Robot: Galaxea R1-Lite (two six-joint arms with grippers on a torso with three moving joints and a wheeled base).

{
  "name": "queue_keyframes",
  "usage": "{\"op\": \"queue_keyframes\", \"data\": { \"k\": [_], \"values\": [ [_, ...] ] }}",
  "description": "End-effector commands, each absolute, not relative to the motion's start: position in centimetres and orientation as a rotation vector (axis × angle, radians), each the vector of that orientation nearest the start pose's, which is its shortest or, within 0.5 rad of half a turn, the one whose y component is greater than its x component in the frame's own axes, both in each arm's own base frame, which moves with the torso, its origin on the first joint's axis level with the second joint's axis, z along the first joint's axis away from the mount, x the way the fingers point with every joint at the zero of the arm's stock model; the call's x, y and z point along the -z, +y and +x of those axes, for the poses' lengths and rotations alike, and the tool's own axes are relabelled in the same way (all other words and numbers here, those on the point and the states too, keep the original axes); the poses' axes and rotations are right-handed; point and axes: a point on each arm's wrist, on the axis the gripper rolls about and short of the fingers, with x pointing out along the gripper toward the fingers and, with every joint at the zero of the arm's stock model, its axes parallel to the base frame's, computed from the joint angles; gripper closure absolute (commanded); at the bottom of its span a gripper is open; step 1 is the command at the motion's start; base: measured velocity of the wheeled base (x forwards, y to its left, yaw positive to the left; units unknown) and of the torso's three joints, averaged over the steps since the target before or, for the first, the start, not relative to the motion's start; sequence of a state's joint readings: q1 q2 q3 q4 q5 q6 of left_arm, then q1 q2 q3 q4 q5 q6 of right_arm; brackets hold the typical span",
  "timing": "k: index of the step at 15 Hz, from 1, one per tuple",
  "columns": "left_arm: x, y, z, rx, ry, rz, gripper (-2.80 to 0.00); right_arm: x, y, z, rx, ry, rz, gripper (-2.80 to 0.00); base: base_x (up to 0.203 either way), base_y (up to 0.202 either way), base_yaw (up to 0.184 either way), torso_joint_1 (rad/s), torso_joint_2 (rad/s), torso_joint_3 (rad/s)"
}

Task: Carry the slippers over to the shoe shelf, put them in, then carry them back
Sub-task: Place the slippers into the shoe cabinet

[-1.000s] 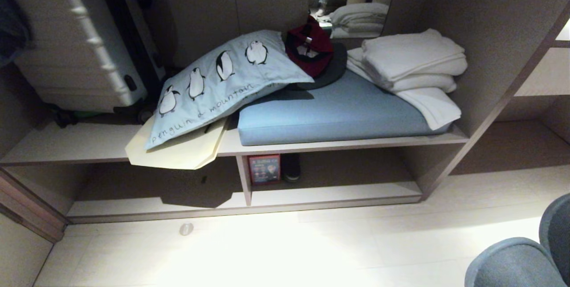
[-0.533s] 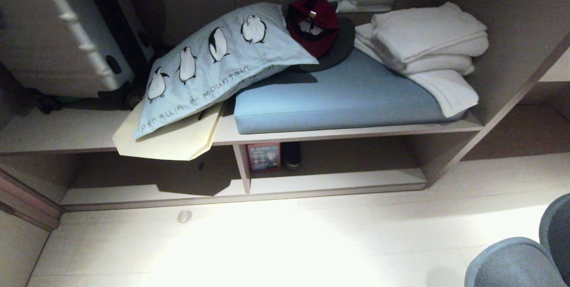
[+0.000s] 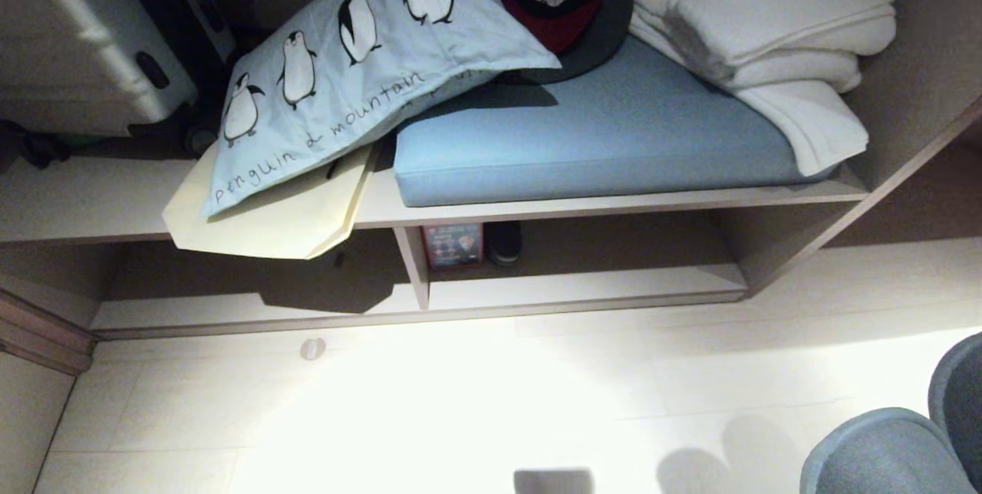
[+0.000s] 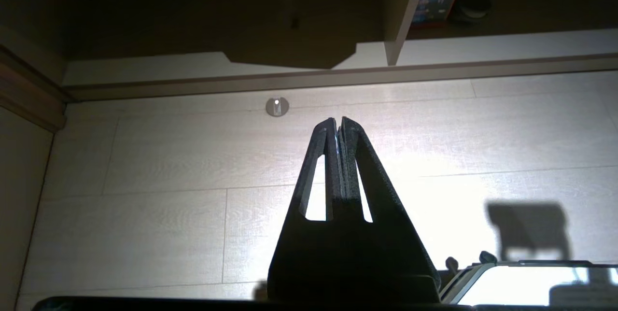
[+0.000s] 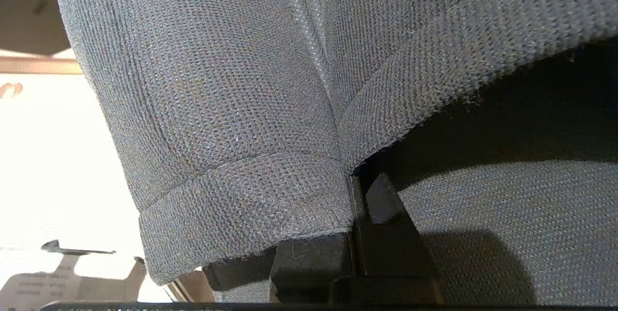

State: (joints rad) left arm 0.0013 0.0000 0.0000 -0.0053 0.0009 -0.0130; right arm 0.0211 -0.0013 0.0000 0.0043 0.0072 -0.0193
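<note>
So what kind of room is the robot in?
Probably a bedroom closet or entryway nook at home: a penguin pillow and folded white towels sit on a blue cushion, with a suitcase beside.

Floor (image 3: 476, 402): pale wood-look boards are lying in front of the furniture; a small round metal disc (image 3: 312, 348) is sitting on them near the shelf base.
Shoe shelf (image 3: 583, 287): a low cubby with a short upright divider (image 3: 413, 264) is standing on the floor; a red box (image 3: 453, 245) and a dark shoe (image 3: 503, 242) are standing inside, just right of the divider.
Upper board (image 3: 614, 206): it is carrying a blue cushion (image 3: 598, 133), a penguin pillow (image 3: 360, 64), a cream folder (image 3: 268, 218) hanging over the edge, white towels (image 3: 775, 26), and a suitcase (image 3: 84, 41).
</note>
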Motion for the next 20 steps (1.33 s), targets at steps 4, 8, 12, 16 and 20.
{"op": "queue_keyframes", "data": {
  "k": [4,8,12,16,20],
  "values": [
    [-7.61,0.00,-2.27,-0.003,-0.005,-0.014,0.00,-7.50,-0.03,-2.28,-0.029,0.004,-0.020,0.00,0.000,0.000,0.000,0.004,0.00,-0.194],
    [-7.60,0.00,-2.27,-0.003,-0.003,-0.014,0.00,-7.50,-0.03,-2.28,-0.029,0.004,-0.020,0.00,0.000,0.000,0.000,0.004,0.00,-0.196],
    [-7.60,0.00,-2.27,-0.003,-0.003,-0.014,0.00,-7.50,-0.03,-2.28,-0.029,0.004,-0.020,0.00,0.000,0.000,0.000,0.001,0.00,-0.194],
    [-7.61,0.00,-2.27,-0.003,-0.005,-0.014,0.00,-7.50,-0.03,-2.28,-0.029,0.004,-0.020,0.00,0.000,0.000,0.000,0.001,0.00,-0.200],
    [-7.60,0.00,-2.27,-0.003,-0.003,-0.014,0.00,-7.50,-0.03,-2.28,-0.029,0.004,-0.020,0.00,0.000,0.000,0.000,0.002,0.00,-0.197]
  ]
}}
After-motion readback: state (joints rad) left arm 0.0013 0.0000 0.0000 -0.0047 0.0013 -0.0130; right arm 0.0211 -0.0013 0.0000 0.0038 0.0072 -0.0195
